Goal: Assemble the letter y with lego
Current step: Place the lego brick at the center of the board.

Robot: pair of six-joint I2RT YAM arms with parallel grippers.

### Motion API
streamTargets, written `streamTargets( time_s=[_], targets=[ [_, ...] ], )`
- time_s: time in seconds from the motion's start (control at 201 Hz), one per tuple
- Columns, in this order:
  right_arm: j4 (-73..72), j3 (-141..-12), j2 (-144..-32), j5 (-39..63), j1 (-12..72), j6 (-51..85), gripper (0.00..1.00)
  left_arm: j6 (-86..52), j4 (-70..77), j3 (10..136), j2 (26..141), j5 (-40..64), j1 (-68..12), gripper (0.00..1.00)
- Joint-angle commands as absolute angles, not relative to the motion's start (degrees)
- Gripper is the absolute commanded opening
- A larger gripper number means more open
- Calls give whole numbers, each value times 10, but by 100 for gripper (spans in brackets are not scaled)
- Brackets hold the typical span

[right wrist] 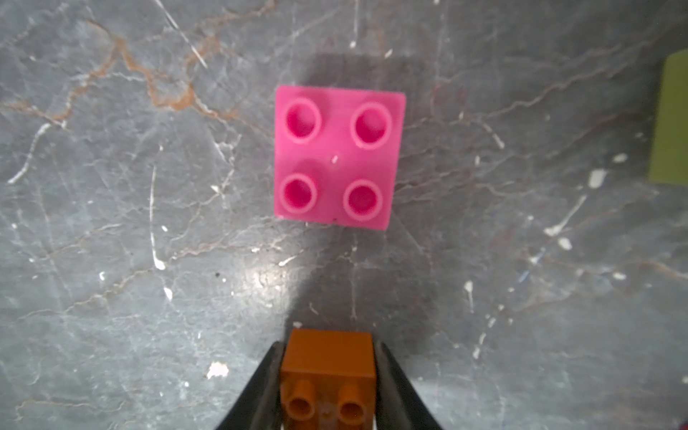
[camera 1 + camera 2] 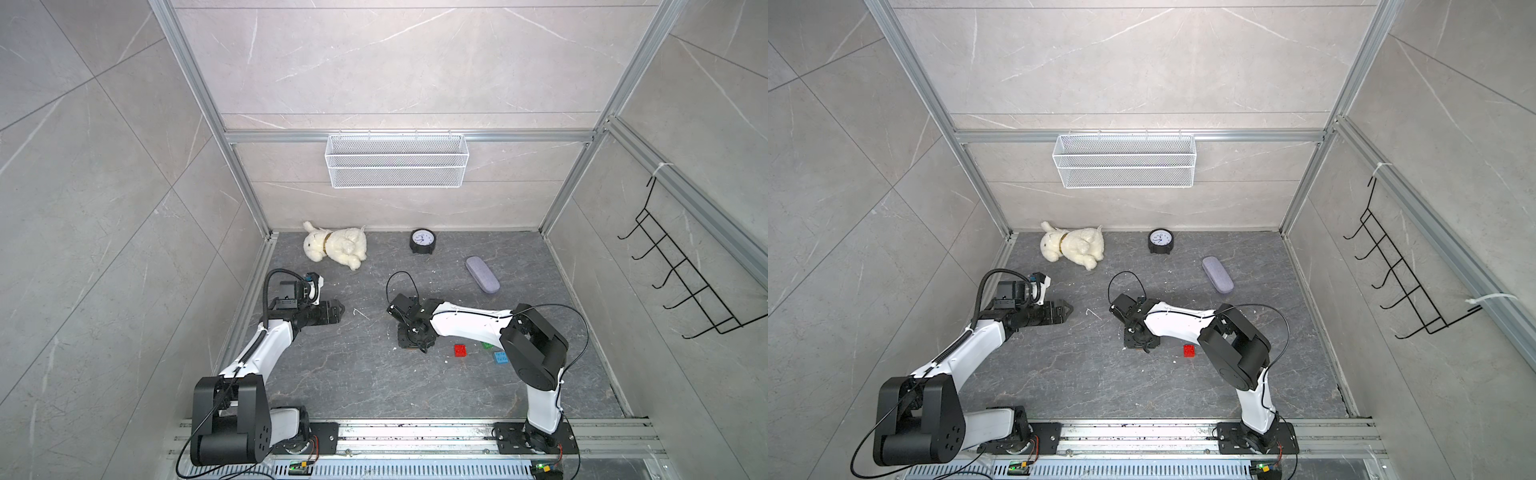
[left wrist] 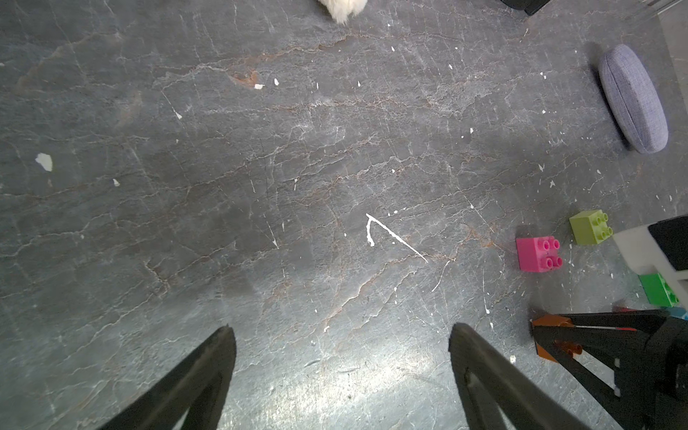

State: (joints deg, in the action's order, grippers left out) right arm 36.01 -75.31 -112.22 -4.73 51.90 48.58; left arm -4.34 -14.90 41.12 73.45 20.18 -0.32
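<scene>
Bench (image 2: 332, 374): dark stone, carrying loose lego (image 3: 592, 227); no letter y joined yet.
Left arm (image 2: 270, 336): jaws wide apart, empty, held clear of the bricks.
Right arm (image 2: 465, 320): jaws clamped on orange brick (image 1: 327, 357), near pink brick (image 1: 338, 156), likely for stacking the stem.
Red brick (image 2: 460, 350): loose, nearby.

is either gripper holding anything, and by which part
The right gripper is shut on the orange brick, pinching two opposite side walls. The left gripper is open, holding nothing.
</scene>
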Motion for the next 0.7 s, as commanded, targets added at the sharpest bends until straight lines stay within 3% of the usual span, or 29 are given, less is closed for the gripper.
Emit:
streamTargets(
  time_s=[0.0, 0.398, 0.692],
  targets=[
    [397, -745, -1106, -58, 528, 504, 42, -50, -139, 408, 719, 221, 1, 93],
    [410, -732, -1091, -68, 541, 505, 49, -55, -134, 403, 721, 228, 1, 93],
    [458, -734, -996, -105, 524, 474, 54, -73, -123, 397, 724, 266, 0, 92]
  ],
)
